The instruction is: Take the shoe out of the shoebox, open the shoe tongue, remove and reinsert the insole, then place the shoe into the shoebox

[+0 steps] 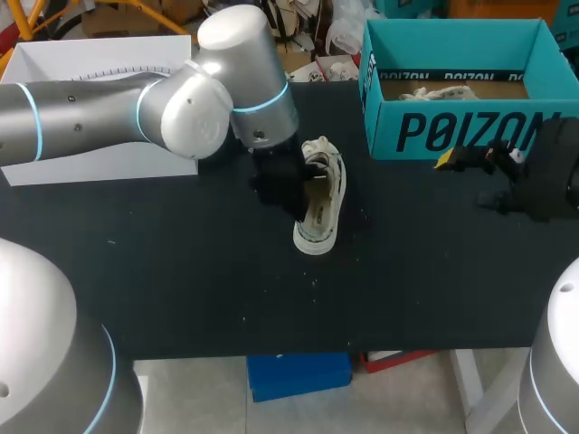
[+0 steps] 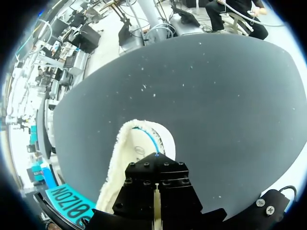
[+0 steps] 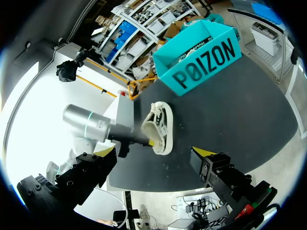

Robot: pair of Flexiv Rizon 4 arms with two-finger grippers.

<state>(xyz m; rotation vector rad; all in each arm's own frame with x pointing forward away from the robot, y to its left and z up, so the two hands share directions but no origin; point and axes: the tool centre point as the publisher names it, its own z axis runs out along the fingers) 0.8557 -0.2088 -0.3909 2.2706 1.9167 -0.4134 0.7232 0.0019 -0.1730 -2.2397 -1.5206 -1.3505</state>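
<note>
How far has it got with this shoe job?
Done: the white canvas shoe is out of the teal cardboard shoebox, on the black table. In hand: the left gripper, jaws seemingly pinching its edge. Left, apparently: tongue, insole, reboxing. The right gripper hangs aside, jaws open.

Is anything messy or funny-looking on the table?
A little. Tiny white specks are sprinkled over the black table, like crumbs or fluff. The white shoe is out of the teal shoebox, with the left claw at its opening. Nothing looks broken or spilled.
</note>
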